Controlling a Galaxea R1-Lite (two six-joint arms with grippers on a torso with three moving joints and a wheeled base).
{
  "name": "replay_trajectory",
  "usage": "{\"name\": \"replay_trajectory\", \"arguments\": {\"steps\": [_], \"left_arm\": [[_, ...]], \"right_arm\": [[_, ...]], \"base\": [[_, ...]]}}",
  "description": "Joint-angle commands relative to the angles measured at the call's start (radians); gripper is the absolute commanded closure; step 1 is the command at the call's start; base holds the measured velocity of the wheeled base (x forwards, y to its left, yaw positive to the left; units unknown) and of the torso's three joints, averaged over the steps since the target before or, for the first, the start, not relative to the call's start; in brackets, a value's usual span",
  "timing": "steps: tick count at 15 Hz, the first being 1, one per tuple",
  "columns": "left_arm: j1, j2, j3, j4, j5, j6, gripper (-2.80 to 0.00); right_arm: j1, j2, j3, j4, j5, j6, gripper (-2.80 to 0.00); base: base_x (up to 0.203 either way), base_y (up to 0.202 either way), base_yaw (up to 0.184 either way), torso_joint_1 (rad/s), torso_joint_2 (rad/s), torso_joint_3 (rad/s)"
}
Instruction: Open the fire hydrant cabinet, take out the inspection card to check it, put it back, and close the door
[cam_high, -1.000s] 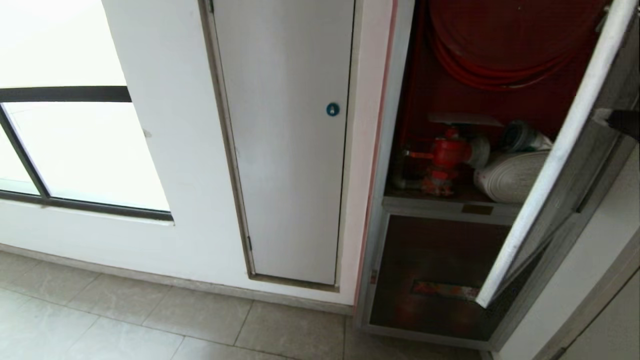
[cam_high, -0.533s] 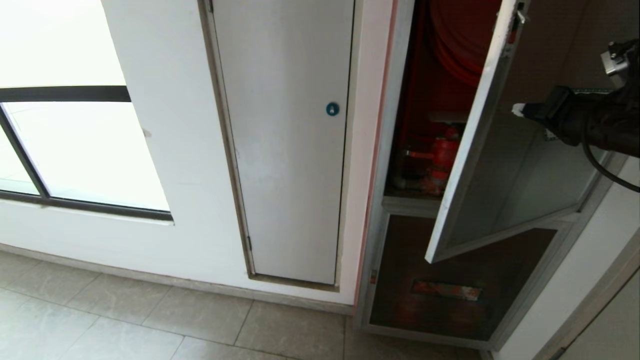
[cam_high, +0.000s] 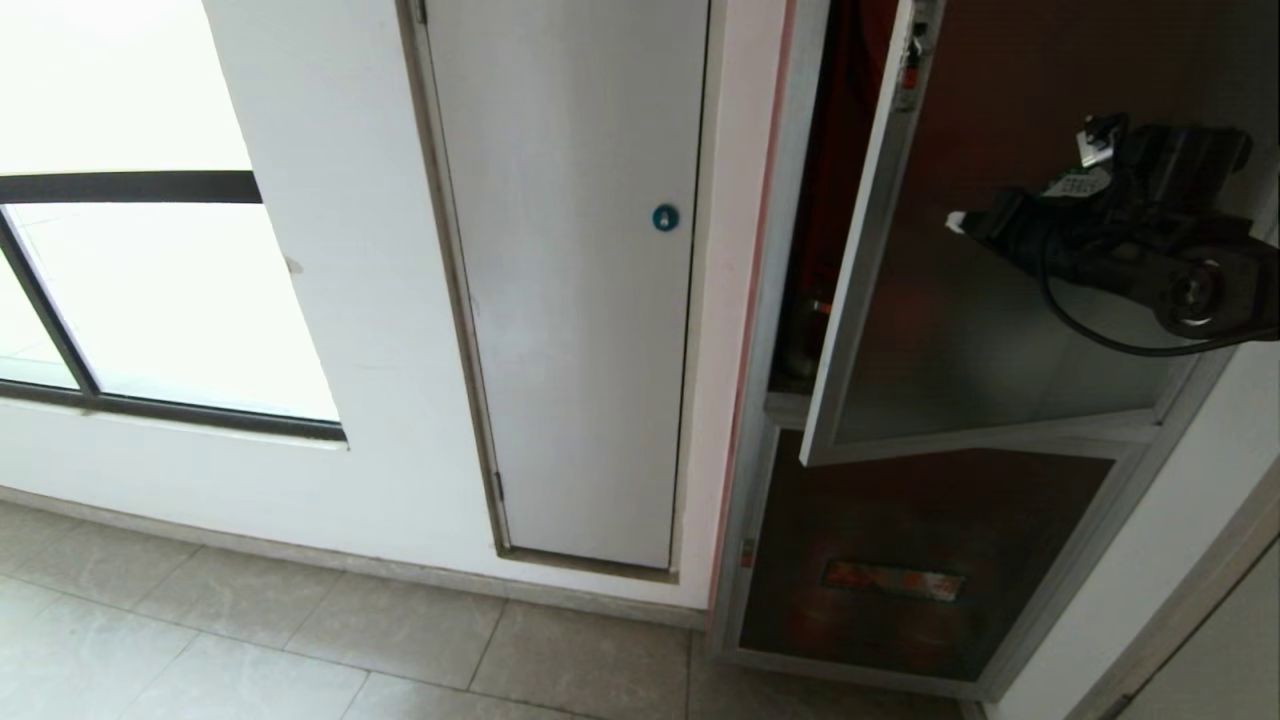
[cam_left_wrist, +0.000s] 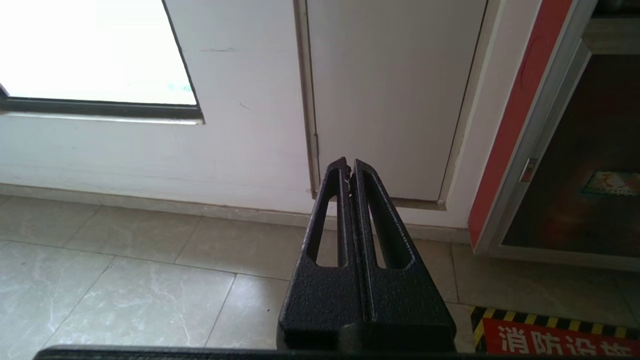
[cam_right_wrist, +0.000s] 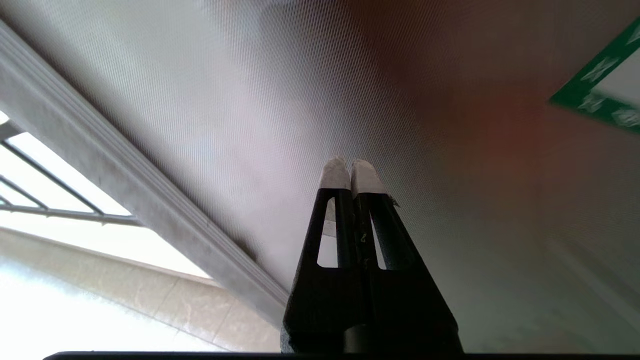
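Note:
The fire hydrant cabinet (cam_high: 790, 300) stands at the right, and only a narrow red strip of its inside shows. The door (cam_high: 960, 330), tinted glass in a silver frame, is ajar by a small gap, with its latch (cam_high: 912, 60) at the top of the free edge. My right gripper (cam_high: 958, 222) is shut, and its white-taped tips rest against the outside of the glass. In the right wrist view the right gripper (cam_right_wrist: 350, 170) points straight at the door (cam_right_wrist: 450, 125). My left gripper (cam_left_wrist: 349, 167) is shut, empty and parked low, facing the base of the wall. The inspection card is hidden.
A grey-white panel with a round blue lock (cam_high: 665, 218) is left of the cabinet, and a bright window (cam_high: 150, 300) lies further left. Below the door is a smaller glass door with a red label (cam_high: 890, 580). A striped floor marking (cam_left_wrist: 555, 335) lies before the cabinet.
The door has swung from wide open to nearly closed, covering the hose reel, valve and rolled hose. My right gripper has moved left with it, against the glass. The left arm is still.

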Motion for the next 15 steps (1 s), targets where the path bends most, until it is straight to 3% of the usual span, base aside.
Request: {"name": "replay_trajectory", "arguments": {"steps": [1,7,15], "left_arm": [[0.0,0.001,0.006,0.0,0.0,0.0,0.0],[0.0,0.001,0.006,0.0,0.0,0.001,0.0],[0.0,0.001,0.006,0.0,0.0,0.001,0.0]], "right_arm": [[0.007,0.027,-0.017,-0.002,0.002,0.001,0.0],[0.032,-0.149,0.155,0.097,0.009,-0.069,0.0],[0.058,-0.736,0.797,0.106,0.039,-0.231,0.0]], "base": [[0.0,0.0,0.0,0.0,0.0,0.0],[0.0,0.0,0.0,0.0,0.0,0.0],[0.0,0.0,0.0,0.0,0.0,0.0]]}}
